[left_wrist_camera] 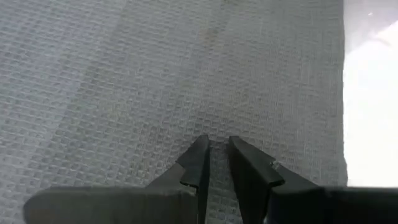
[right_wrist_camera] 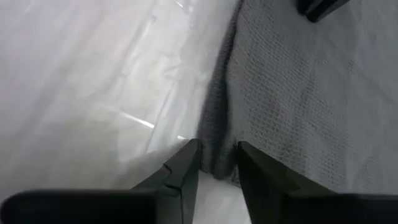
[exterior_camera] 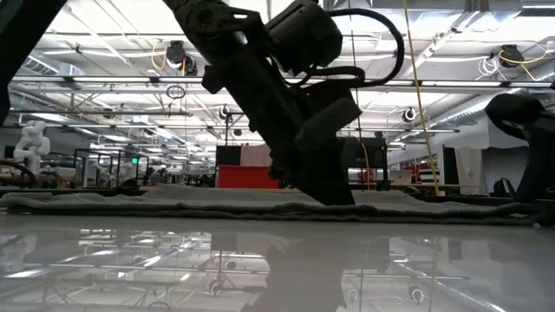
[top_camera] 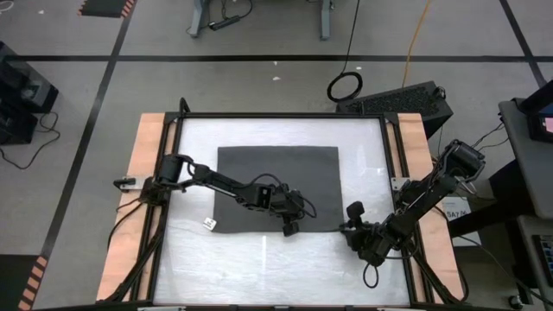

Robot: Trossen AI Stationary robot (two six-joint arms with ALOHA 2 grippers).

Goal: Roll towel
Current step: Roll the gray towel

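Towel: a plain dark grey, oblong soft cloth with a waffle weave (top_camera: 276, 186) lies flat and unrolled on the counter, in the middle between the arms' bases.
Towel tag: a small white tag (top_camera: 209, 224) sits on the counter at the towel's near left corner.
Counter: a glossy white counter top (top_camera: 259, 268) inside a black frame, with pale wooden strips (top_camera: 147, 173) along both sides.
Left pincer: the left arm's black two-finger pincer (top_camera: 290, 226) is down at the towel's near edge, about the middle of that edge. In the left wrist view its tips (left_wrist_camera: 216, 163) stand nearly together over the weave, with a thin strip of grey cloth showing in the narrow gap; whether they pinch the cloth cannot be told.
Right pincer: the right arm's black two-finger pincer (top_camera: 349, 226) is at the towel's near right corner. In the right wrist view (right_wrist_camera: 217, 163) its two fingers (right_wrist_camera: 186, 163) straddle the towel's edge, where the cloth bunches into a small raised fold between them; the jaws are narrowed around that fold, but a firm grip cannot be confirmed.
Low view: the towel (exterior_camera: 173, 204) shows as a thin flat band across the counter, with one dark arm coming down onto it near the middle.
Surroundings: grey floor with black tape lines around the counter.
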